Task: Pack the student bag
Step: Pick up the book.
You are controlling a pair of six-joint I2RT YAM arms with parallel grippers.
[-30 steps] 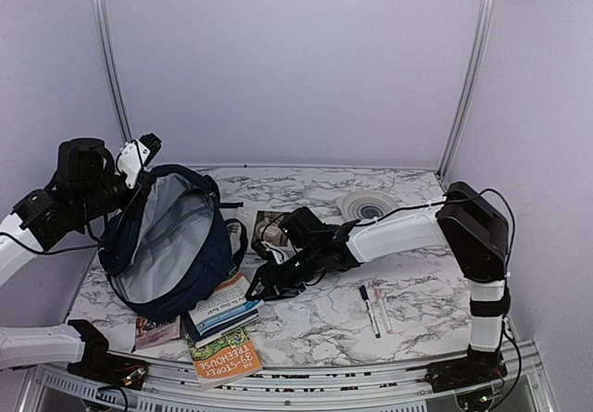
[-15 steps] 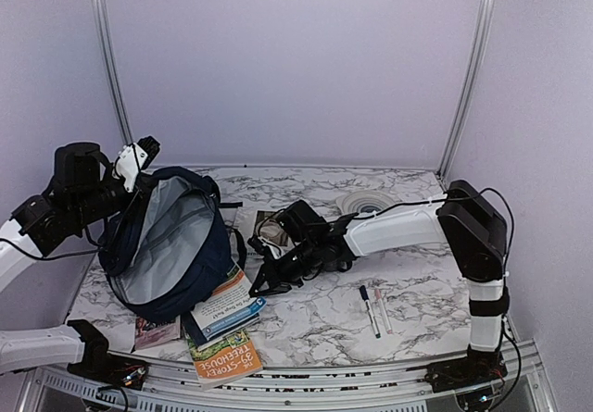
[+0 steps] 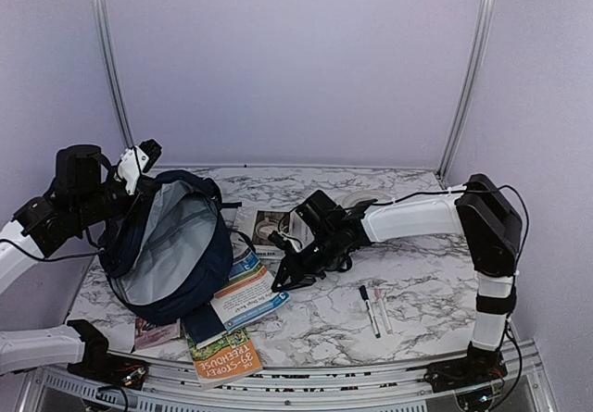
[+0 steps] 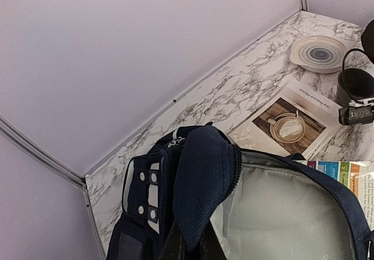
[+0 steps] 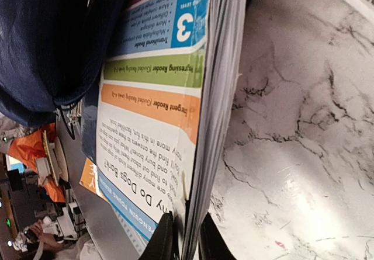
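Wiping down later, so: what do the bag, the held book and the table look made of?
Bag: matte navy woven fabric, mesh-textured flap, smooth grey lining. Book: paper, printed cover, page edges showing. Table: marble-patterned, slight sheen; likely laminate, unsure.

Marble worktop (image 3: 417, 287): bag (image 3: 171, 245) left, blue book (image 3: 248, 292) tilted beside it, orange book (image 3: 225, 356) at near edge, coffee-cover book (image 3: 262, 227) centre, plate (image 4: 319, 54) far right, two markers (image 3: 372, 310) right of centre.

A plate (image 4: 318, 54), two markers (image 3: 371, 312) and an orange book (image 3: 225, 356) lie on the marble table (image 3: 426, 282).
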